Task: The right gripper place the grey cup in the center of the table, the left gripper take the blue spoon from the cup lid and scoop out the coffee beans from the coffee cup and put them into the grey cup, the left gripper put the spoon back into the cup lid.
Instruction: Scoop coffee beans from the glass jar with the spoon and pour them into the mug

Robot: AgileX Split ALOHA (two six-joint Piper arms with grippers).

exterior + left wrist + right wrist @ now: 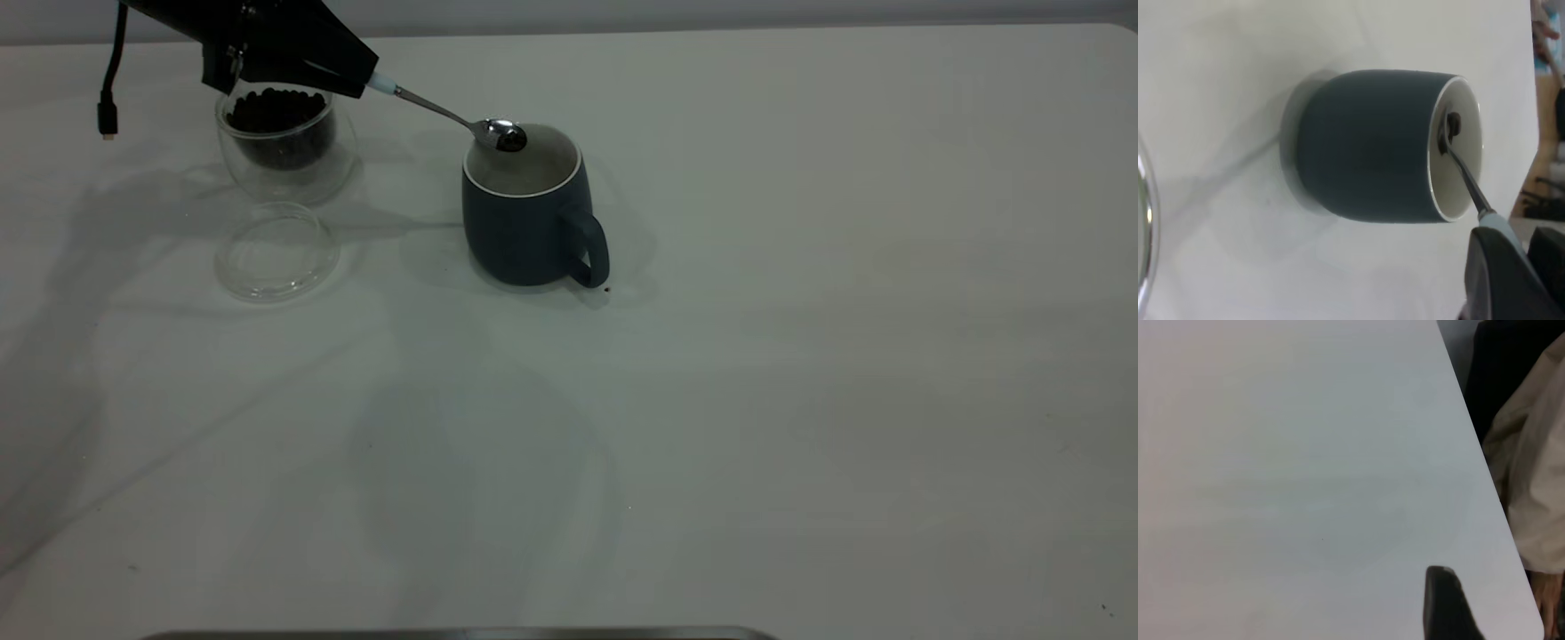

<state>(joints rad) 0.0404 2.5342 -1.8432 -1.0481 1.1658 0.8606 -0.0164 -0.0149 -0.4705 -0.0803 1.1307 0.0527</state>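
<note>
Over the grey cup (524, 222), the left gripper (351, 78), clamped on the blue spoon (449, 114), holds coffee beans (512, 139) level for tipping; right gripper jaws: cannot tell.

A matt ceramic finish is shown by the mug (524, 227). Shiny metal is seen on the spoon (444, 113), clear smooth glass on the cup (284, 147) and lid (277, 251).

The left gripper (351, 76) hides most of the blue spoon's (444, 113) handle; the frame's top crops its arm.
</note>
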